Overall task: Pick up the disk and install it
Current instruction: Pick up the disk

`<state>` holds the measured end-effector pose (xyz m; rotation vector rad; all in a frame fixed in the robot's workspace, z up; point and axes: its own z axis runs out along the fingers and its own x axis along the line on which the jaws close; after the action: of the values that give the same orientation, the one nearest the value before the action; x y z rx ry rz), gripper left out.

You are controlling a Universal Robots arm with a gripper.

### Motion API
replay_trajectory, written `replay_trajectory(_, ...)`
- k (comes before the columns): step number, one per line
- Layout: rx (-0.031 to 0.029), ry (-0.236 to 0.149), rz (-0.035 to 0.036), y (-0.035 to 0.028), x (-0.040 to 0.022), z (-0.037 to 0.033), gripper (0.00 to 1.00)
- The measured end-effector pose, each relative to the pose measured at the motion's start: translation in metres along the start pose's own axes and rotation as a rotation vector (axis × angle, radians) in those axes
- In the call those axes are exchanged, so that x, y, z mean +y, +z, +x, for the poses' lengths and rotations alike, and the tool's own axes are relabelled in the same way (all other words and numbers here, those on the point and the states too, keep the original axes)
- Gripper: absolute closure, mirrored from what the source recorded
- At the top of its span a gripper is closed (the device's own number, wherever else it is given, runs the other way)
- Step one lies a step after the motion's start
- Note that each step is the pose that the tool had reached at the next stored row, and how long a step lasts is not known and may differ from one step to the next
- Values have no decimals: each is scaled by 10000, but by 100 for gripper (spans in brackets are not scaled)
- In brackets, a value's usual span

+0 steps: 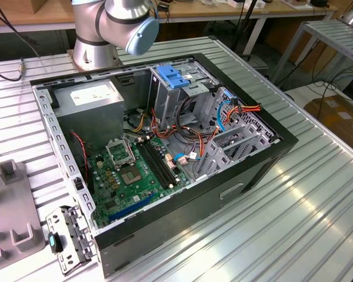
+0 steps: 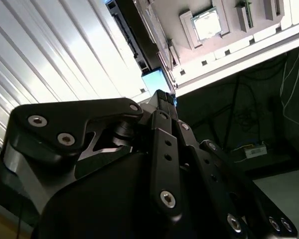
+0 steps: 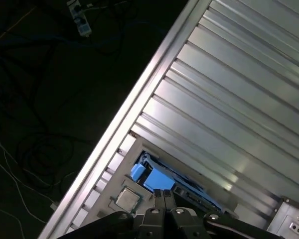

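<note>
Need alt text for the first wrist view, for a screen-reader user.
The closed claw points at the disk, a dark drive with blue rails, lying in a grey holder beside a square chip at the edge of a ribbed metal table. Past the table edge is a dark floor with loose cables.

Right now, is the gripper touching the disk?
Cannot tell. In the first wrist view the gripper tips overlap the blue rail of the disk, so neither a gap nor contact shows plainly.
</note>
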<state>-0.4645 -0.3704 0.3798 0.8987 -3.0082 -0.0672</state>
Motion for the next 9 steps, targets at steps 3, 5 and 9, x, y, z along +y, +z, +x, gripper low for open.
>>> replay_trajectory(3,14,-356,-4,0,-2,-2,89)
replay_trajectory(5,15,-357,-5,0,-2,-2,89)
replay_trajectory(9,14,-357,-4,0,-3,-4,89)
